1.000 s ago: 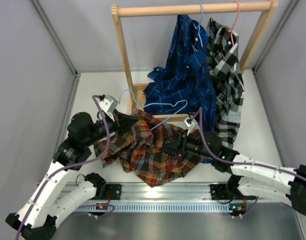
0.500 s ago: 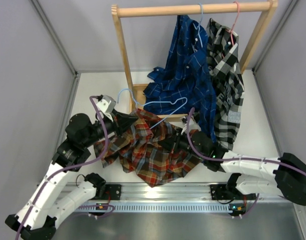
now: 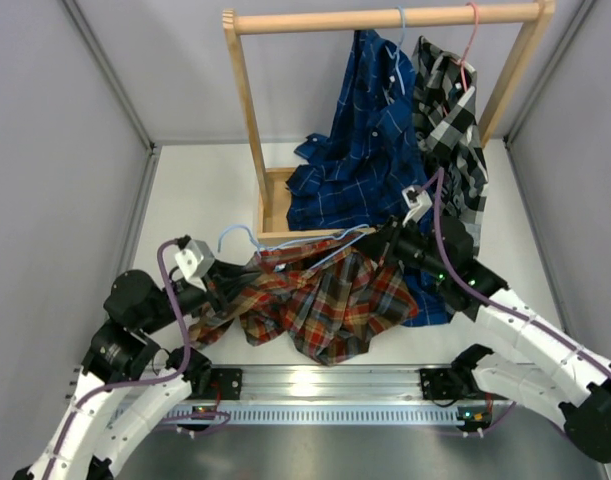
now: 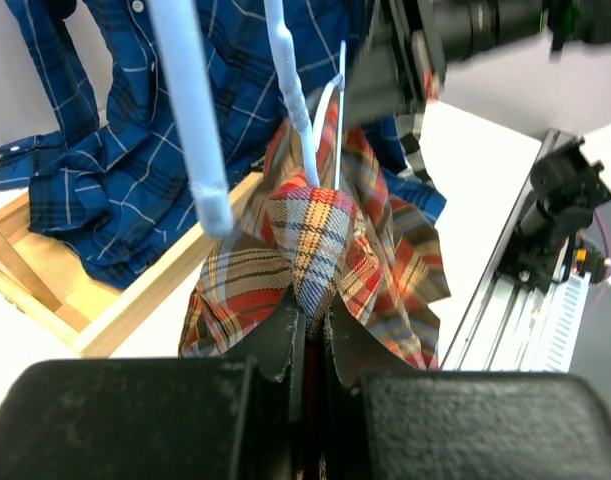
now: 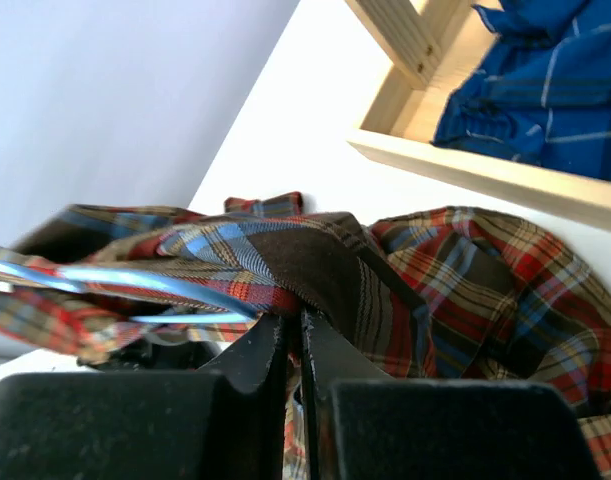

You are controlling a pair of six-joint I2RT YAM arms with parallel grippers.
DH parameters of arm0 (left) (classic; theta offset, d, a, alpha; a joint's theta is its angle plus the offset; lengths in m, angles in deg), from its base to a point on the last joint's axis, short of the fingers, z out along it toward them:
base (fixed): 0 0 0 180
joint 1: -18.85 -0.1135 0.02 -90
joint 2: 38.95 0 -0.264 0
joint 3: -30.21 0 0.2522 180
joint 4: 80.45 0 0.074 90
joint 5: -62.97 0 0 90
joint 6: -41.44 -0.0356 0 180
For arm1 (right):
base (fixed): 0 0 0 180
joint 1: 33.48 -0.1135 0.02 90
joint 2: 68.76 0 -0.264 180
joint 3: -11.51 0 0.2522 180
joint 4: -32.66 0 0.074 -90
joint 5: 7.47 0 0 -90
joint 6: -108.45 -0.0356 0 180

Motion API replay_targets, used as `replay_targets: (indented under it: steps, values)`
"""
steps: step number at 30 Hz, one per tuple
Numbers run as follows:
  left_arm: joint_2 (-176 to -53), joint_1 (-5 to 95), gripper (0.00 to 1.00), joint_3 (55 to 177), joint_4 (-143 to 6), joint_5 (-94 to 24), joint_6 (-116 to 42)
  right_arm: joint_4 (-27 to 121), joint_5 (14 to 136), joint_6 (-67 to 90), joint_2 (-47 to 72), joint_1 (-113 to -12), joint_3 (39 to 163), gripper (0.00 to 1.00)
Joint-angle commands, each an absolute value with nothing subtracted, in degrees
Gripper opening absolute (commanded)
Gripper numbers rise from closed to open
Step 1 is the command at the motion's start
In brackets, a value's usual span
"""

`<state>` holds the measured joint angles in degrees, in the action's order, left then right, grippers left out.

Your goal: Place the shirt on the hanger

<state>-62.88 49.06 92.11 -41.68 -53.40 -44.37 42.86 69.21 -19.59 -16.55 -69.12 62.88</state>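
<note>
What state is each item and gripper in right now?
red plaid shirt: pinched at two spots, sagging between
light-blue hanger: partly inside shirt, hook out
left gripper: shut on shirt
right gripper: shut on shirt
navy plaid shirt: hanging on rack
black-and-white plaid shirt: hanging on rack

right gripper [image 5: 293,325]: jaws pinched together on a dark fold of shirt [image 5: 465,290]
hanger [image 5: 135,285]: blue wire, blurred, enters from left, touching the cloth at the pinched fold
wooden frame [image 5: 485,170]: upper right, blue shirt [image 5: 545,90] heaped inside
table [image 5: 285,150]: white
</note>
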Motion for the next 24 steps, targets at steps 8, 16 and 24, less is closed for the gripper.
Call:
replay_targets:
  steps: [8, 16, 24]
  values:
    - [-56.1, 48.9, 0.0, 90.2, -39.8, -51.2, -51.1, 63.5, 61.4, -9.5, -9.6, -56.0, 81.9, 0.0]
    - [-61.5, 49.0, 0.0, 92.5, -38.5, -50.0, -53.3, 78.9, 73.9, -0.4, -0.2, -56.8, 99.6, 0.0]
    - [-70.7, 49.0, 0.0, 99.5, -36.5, -47.8, -57.3, 88.4, 96.9, 5.5, 9.0, -67.4, 116.7, 0.0]
